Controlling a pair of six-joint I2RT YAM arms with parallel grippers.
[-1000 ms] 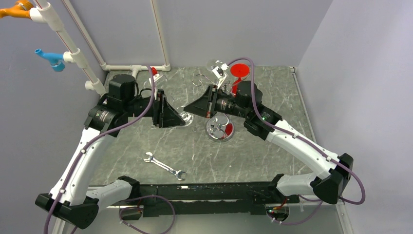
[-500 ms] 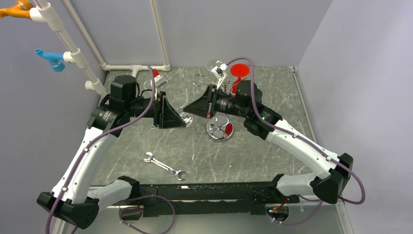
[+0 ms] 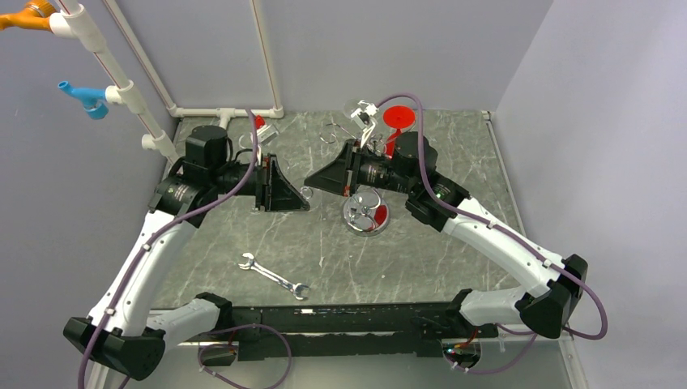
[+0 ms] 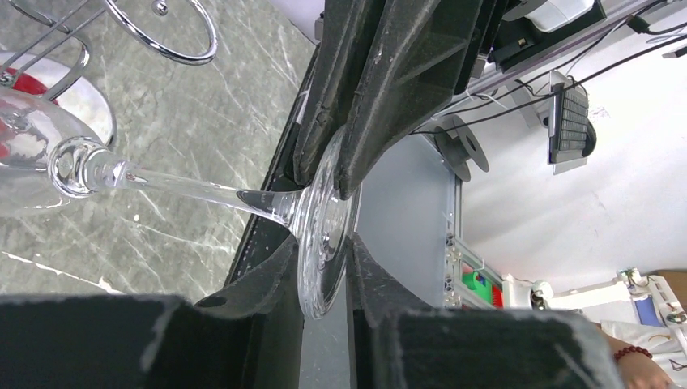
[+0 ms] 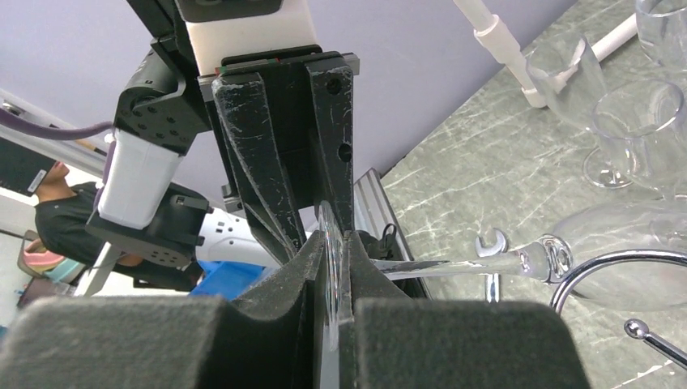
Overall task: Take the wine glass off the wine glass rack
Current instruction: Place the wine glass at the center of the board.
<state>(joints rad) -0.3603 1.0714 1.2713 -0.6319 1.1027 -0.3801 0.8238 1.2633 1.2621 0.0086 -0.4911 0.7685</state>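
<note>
The clear wine glass hangs upside down between my two grippers, its stem [image 4: 186,188] running to the bowl [image 5: 640,235]. Its round foot [image 3: 306,193] is pinched from both sides. My right gripper [image 5: 334,267] is shut tight on the foot's rim. My left gripper [image 4: 324,251] faces it and is closed on the same foot [image 4: 322,235]. The wine glass rack has a shiny round base [image 3: 366,215] just right of the grippers. One curled wire ring [image 5: 624,263] sits right beside the bowl, and another ring [image 4: 162,32] shows in the left wrist view.
A silver wrench [image 3: 274,275] lies on the marble table toward the near edge. Other clear glasses [image 5: 640,138] stand at the back near the white pipe frame [image 3: 223,112]. A red disc-shaped thing [image 3: 398,116] stands at the back right.
My left gripper has closed on the glass foot. The right arm and the glass have barely moved.
</note>
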